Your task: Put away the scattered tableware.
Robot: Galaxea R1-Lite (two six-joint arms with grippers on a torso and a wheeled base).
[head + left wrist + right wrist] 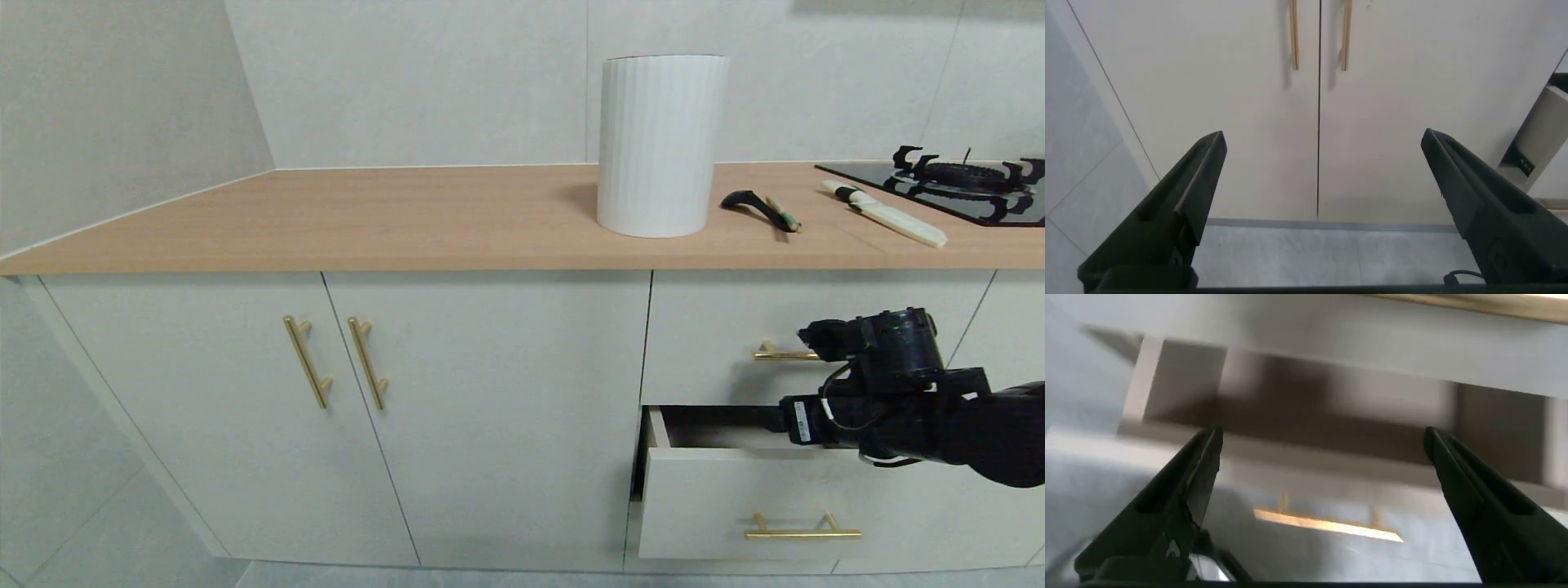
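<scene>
1 black-headed utensil and 1 cream knife, 2 pieces in all, flat on the worktop right of 1 white ribbed canister; long axes both slanting back-left to front-right. Up and beyond the right gripper, the nearer arm, jaws spread and empty at 1 open drawer. Left gripper likewise spread, empty, low before 2 cupboard doors.

Counter bears canister, black utensil, cream utensil, hob.
</scene>
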